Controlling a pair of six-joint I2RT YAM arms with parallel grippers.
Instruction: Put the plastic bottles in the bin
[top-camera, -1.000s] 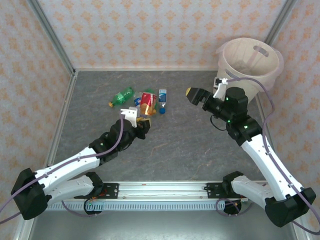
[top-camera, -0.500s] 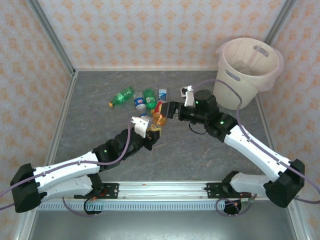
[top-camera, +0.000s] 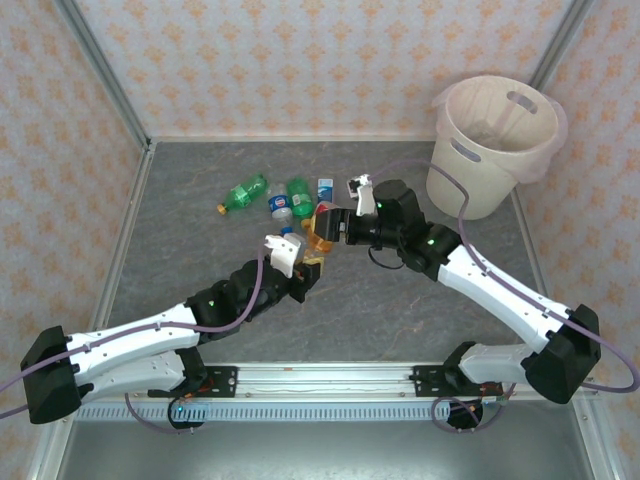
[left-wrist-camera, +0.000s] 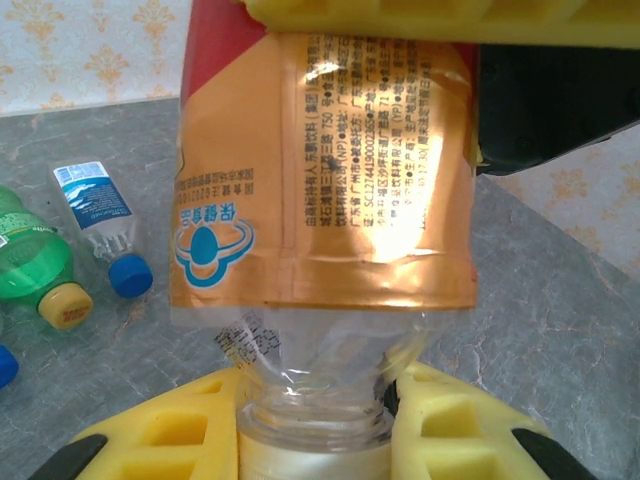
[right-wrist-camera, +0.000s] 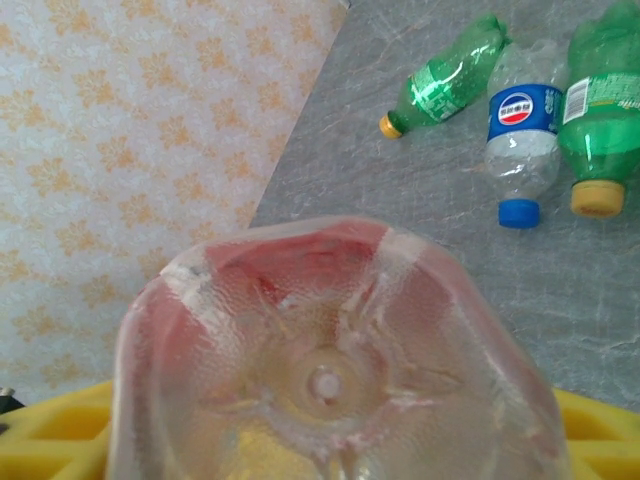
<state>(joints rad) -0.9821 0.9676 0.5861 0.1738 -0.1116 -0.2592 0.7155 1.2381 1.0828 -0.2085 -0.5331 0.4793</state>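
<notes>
L gripper (top-camera: 308, 268) holds orange-label bottle (left-wrist-camera: 320, 170) neck, R gripper (top-camera: 326, 222) base

White arms (top-camera: 140, 338), black joints (top-camera: 55, 385) (lilac cables (top-camera: 258, 283))

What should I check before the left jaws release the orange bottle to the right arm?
1. The bottle held at its neck by the shut left jaws: ok.
2. Its base between the right jaws: ok.
3. Firm grip by the right jaws: cannot tell.
4. The bin upright, mouth open: ok.
5. The other bottles off the path to the bin: ok, it seems.
</notes>
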